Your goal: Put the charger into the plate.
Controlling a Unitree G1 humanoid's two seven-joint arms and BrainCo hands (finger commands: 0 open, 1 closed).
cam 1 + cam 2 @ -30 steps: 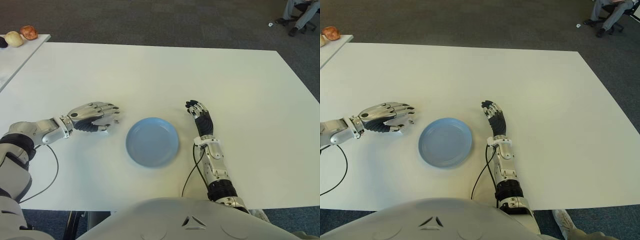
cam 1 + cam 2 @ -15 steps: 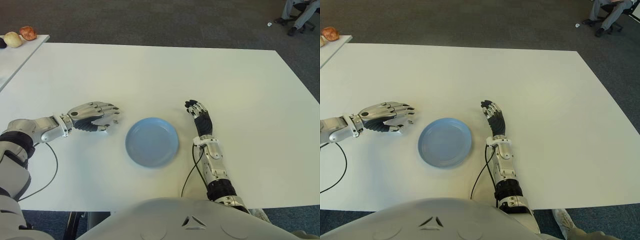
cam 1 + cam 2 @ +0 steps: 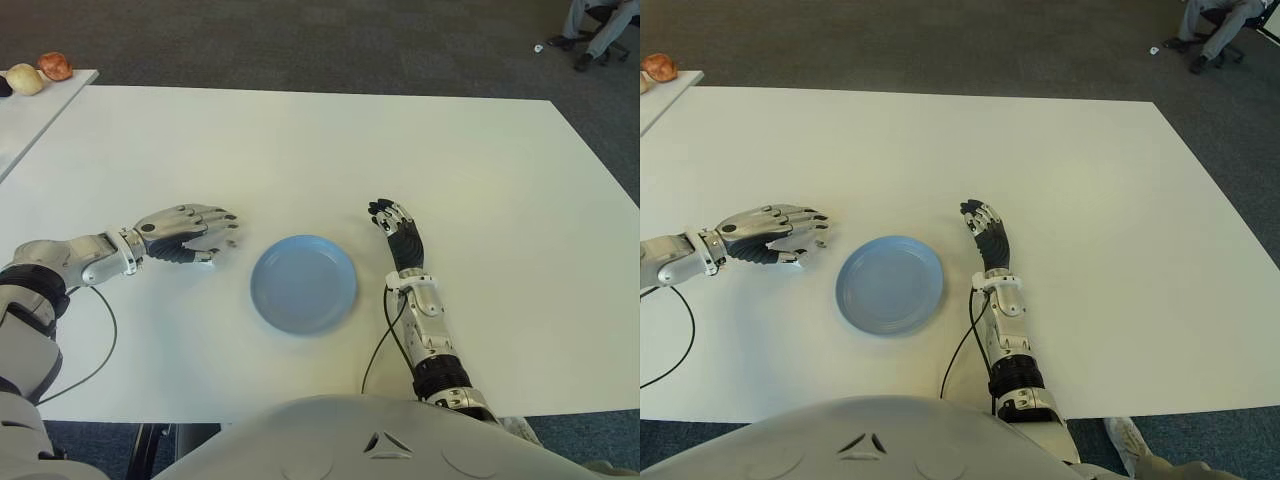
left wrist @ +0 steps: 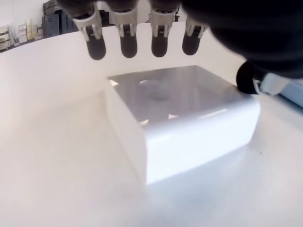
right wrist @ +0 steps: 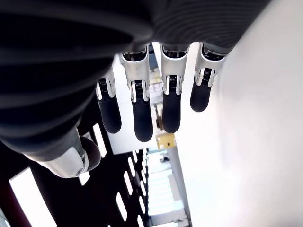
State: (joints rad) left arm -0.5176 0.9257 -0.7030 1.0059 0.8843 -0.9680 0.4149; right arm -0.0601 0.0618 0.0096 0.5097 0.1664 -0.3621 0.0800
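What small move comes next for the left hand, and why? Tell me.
Probably close the left hand on the charger. The wrist view shows the white block on the table under the spread fingers, not yet gripped, and the blue plate sits empty to its right. The right hand shows beside the plate's right.

White table [image 3: 300, 150] — blue plate [image 3: 303, 284], white charger [image 4: 182, 120]

Plate [image 3: 303, 284] mid-table [image 3: 480, 160]; charger [image 4: 182, 120] under left hand [image 3: 185, 233], left of plate.
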